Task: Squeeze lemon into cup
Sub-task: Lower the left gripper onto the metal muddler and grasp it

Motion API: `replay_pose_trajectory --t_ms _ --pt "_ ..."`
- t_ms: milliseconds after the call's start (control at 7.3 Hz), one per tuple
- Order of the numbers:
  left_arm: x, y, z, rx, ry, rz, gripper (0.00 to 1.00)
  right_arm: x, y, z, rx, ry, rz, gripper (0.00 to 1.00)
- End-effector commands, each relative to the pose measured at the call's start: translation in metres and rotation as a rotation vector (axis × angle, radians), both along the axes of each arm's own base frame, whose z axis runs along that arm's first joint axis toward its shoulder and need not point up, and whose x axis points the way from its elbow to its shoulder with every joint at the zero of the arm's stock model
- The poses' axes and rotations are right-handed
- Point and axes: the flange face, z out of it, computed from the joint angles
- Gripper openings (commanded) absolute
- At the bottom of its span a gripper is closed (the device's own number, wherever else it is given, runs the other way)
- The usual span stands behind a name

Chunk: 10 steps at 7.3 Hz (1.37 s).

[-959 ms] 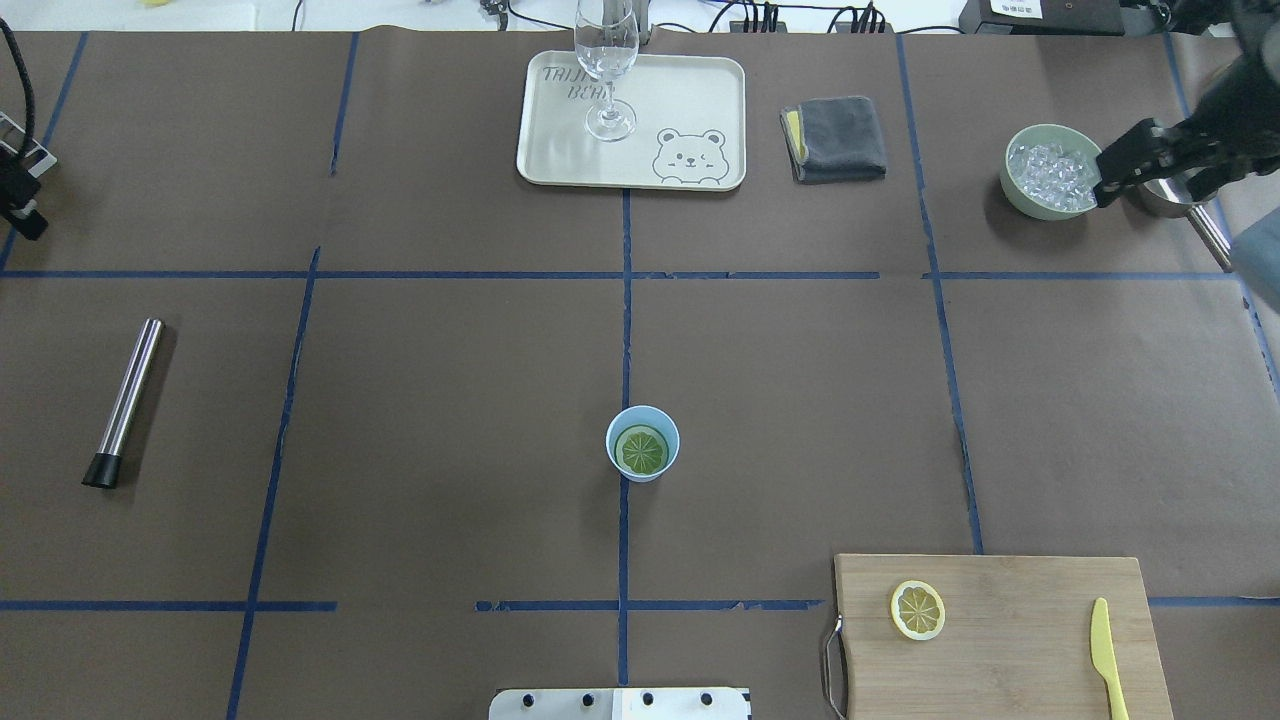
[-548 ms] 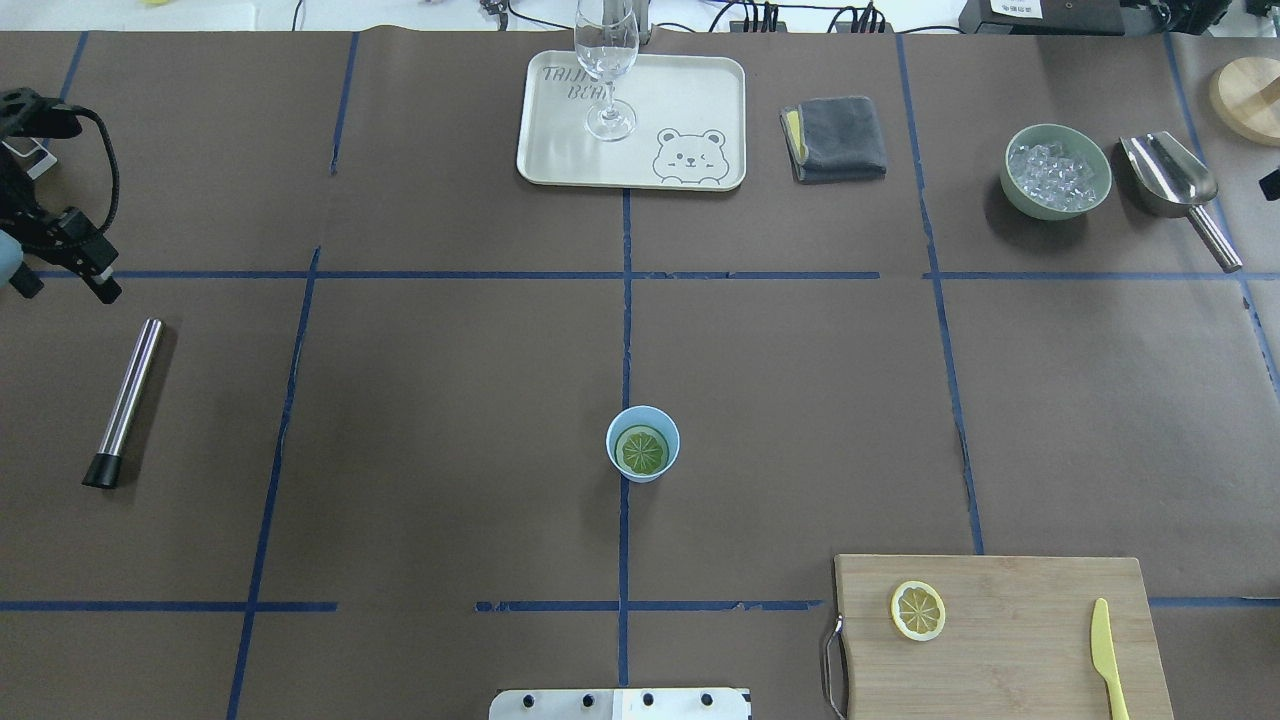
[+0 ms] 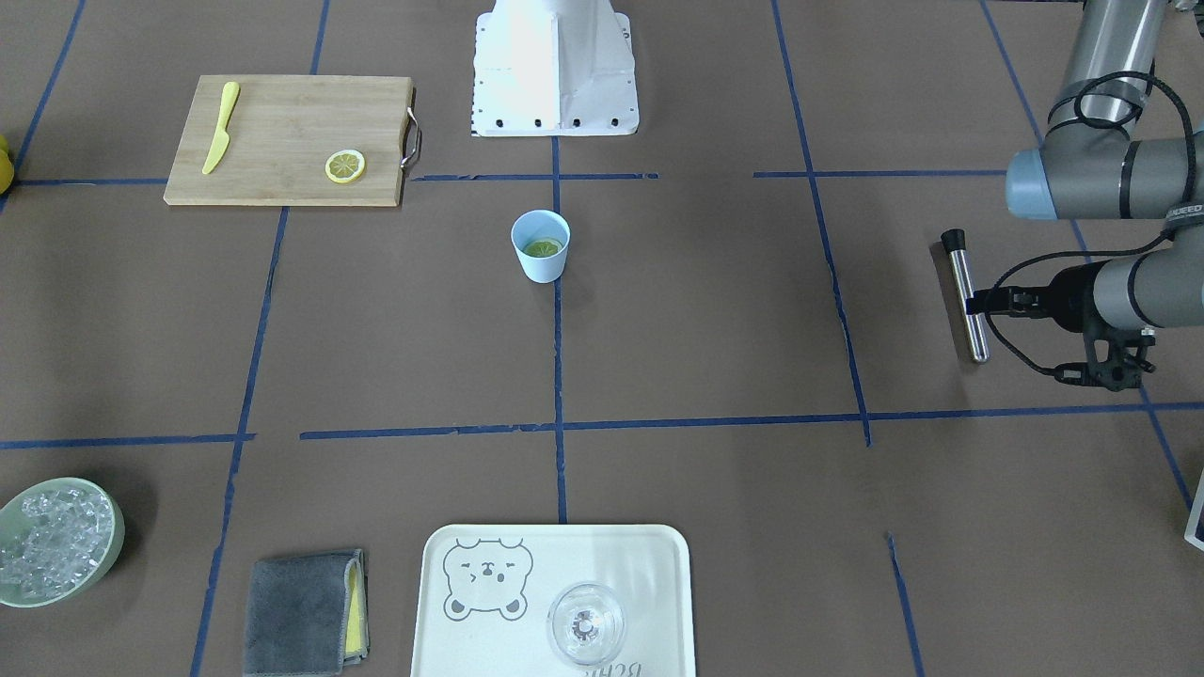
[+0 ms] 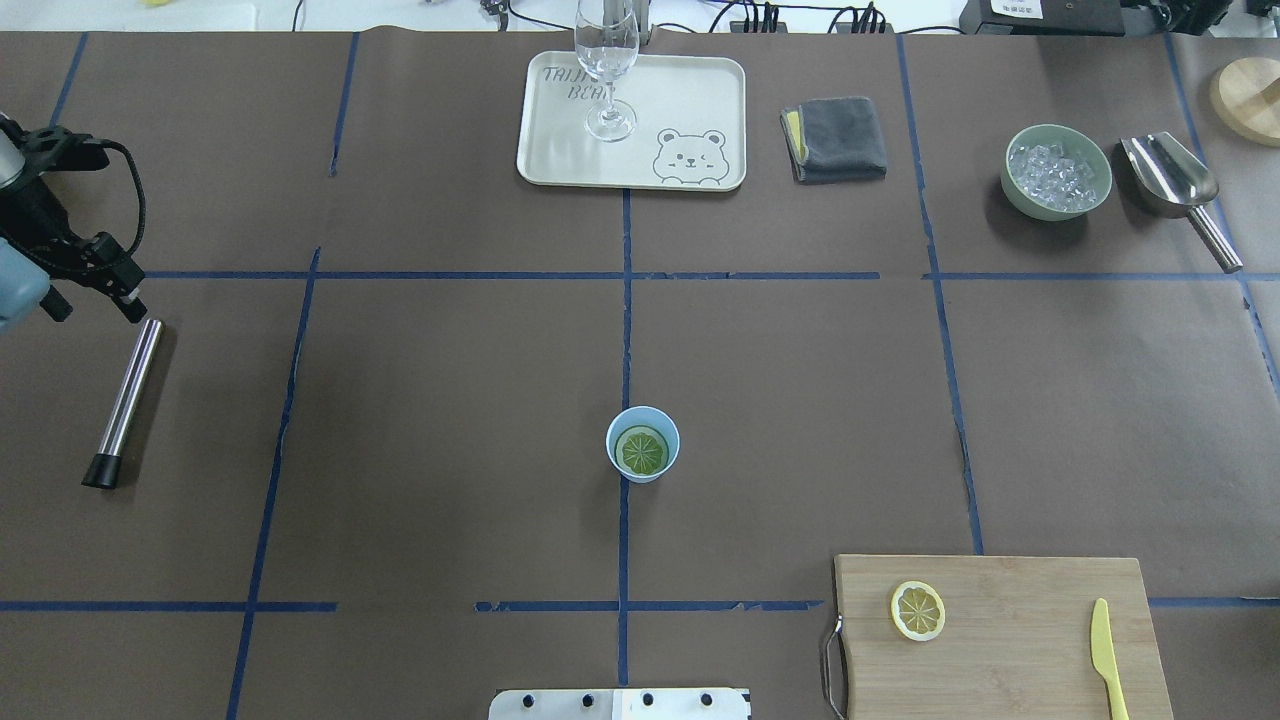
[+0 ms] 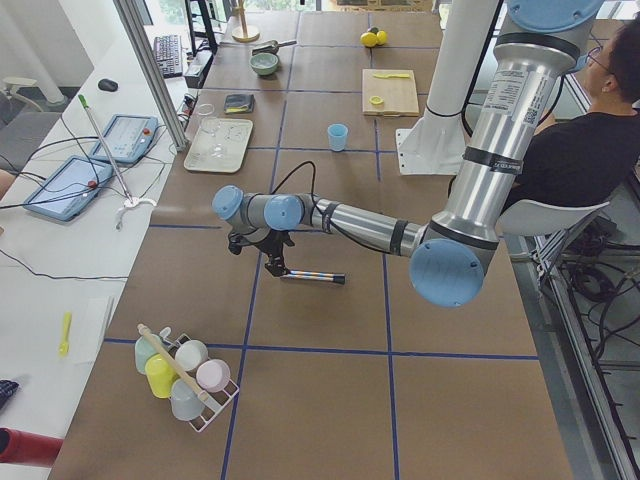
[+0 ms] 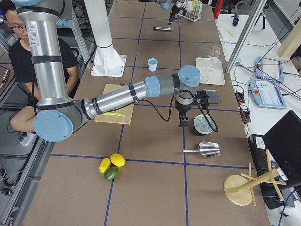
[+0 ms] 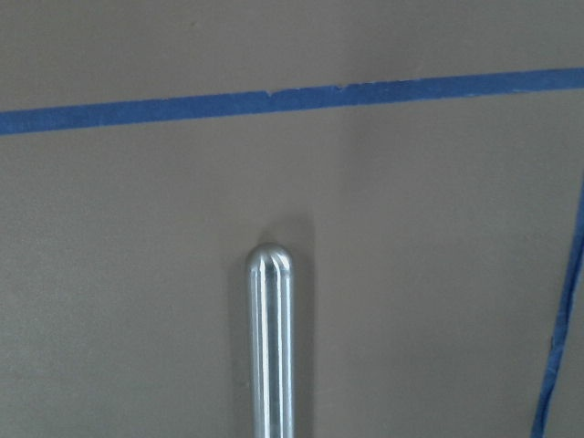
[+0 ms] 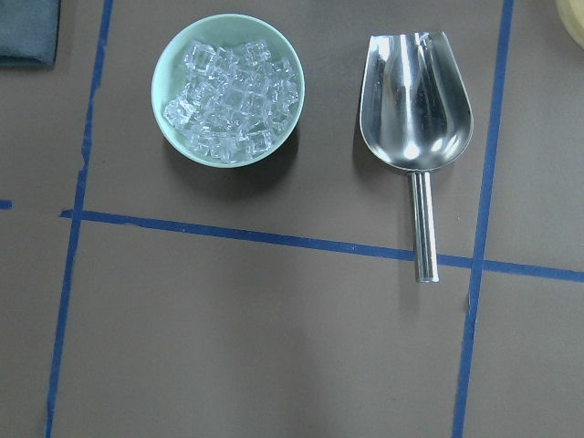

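Where the front-facing camera looked steeply down, the left gripper point(image 3: 974, 303) hung over a metal rod point(image 3: 960, 268), with its forearm lying about level. Its fingers stood wide apart. The cup point(image 3: 540, 267) stood upright well apart from that gripper, toward the table's middle, and the lemon slice point(image 3: 543, 248) lay flat inside it. Farther off beyond the cup, a second slice point(image 3: 345, 166) and a yellow knife point(image 3: 219, 127) lay on a cutting board point(image 3: 282, 141).

The overhead view placed this gripper near the rod's rounded end, with the black-capped end pointing away from it.

From the table's left end, the near arm reached out low, its wrist turned so the gripper pointed down at the tabletop beside the rod.

Only the right-end view showed the right gripper point(image 6: 183, 121). It pointed straight down, just beside a green bowl of ice point(image 6: 205, 124), with a metal scoop point(image 6: 207, 149) near it. The cup stood well apart from it, toward the table's middle. The gripper's fingers were spread wide.

The left wrist camera saw the rod's rounded end right below it, with blue tape point(image 7: 274, 99) crossing beyond.

The right wrist camera looked straight down on the bowl and the scoop, which lay side by side without touching.
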Motion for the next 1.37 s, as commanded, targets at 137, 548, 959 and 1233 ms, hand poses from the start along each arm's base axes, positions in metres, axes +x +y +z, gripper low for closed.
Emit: replay_pose_trajectory --t_ms 137,548,959,1233 --pt "0.038 0.013 0.003 0.001 -0.015 0.026 1.00 0.001 0.002 0.003 -0.006 0.002 0.002 1.00" --pt "0.032 0.019 0.017 0.033 -0.059 0.019 1.00 0.001 0.002 0.001 -0.004 0.001 0.004 1.00" --pt "0.033 0.022 0.039 0.052 -0.068 0.022 1.00 0.001 0.003 -0.001 0.000 -0.001 0.005 1.00" --pt "0.035 0.021 0.044 0.056 -0.067 0.016 1.00 0.001 0.003 -0.002 0.001 -0.001 0.005 1.00"
